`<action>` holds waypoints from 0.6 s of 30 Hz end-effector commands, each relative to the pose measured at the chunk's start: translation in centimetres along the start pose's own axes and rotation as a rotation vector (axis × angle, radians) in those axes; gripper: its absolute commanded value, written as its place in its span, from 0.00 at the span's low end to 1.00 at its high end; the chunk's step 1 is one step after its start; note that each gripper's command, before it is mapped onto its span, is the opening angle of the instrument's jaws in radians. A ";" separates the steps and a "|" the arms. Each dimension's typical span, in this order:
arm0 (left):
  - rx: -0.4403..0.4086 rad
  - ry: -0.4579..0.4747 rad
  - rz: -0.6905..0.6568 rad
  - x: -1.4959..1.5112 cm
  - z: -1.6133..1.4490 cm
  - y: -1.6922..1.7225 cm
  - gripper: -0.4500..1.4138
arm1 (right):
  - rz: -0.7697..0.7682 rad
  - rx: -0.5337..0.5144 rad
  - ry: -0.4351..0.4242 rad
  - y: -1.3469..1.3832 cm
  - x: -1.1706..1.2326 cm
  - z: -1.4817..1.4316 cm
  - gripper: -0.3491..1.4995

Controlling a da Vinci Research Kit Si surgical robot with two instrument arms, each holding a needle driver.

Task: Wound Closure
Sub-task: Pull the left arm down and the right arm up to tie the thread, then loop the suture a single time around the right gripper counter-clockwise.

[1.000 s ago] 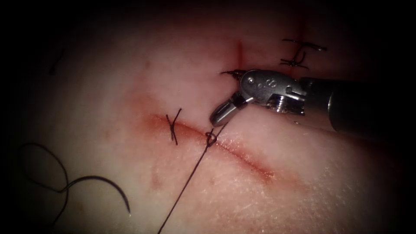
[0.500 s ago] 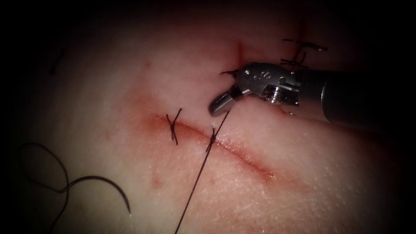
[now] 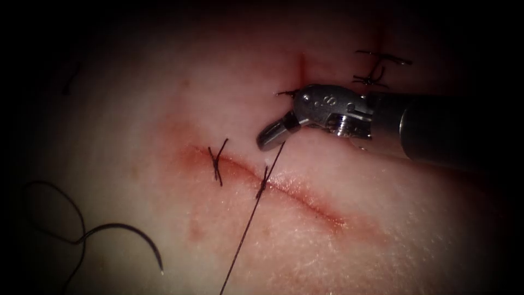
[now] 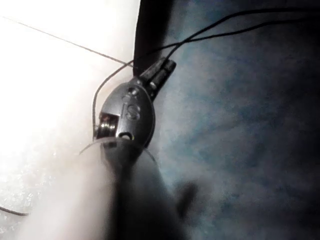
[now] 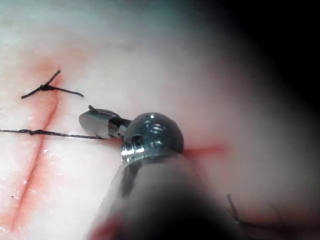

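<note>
Gripping the thread point(image 3: 261, 186) just above the cut point(image 3: 284, 188), the right tool point(image 3: 271, 136) had its jaws closed on it; the left tool point(image 4: 159, 72) likewise pinched thread — the needle point(image 3: 134, 237) lay free on the tissue point(image 3: 355, 251), far left.

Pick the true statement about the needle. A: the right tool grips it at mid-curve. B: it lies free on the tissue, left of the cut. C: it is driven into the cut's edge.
B: the needle lies loose on the tissue, far from the right tool.
</note>
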 end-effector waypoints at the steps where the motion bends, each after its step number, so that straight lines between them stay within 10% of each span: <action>1: -0.007 0.004 0.001 -0.06 0.08 0.03 0.00 | -0.002 -0.003 -0.001 0.08 0.06 0.09 0.00; 6: 0.039 -0.003 -0.003 0.11 0.00 -0.13 0.00 | 0.035 -0.040 0.080 -0.01 0.09 0.12 0.00; 7: 0.058 -0.008 0.007 0.17 -0.03 -0.18 0.00 | 0.045 -0.061 0.106 -0.04 0.11 0.12 0.10; 8: 0.102 -0.022 0.033 0.31 -0.12 -0.33 0.00 | 0.074 -0.121 0.154 -0.09 0.15 0.12 0.73; 11: 0.152 -0.044 0.070 0.45 -0.22 -0.47 0.00 | 0.108 -0.170 0.188 -0.15 0.23 0.09 0.90; 18: 0.290 -0.143 0.192 1.05 -0.66 -1.09 0.00 | 0.198 -0.265 0.322 -0.29 0.62 -0.34 0.90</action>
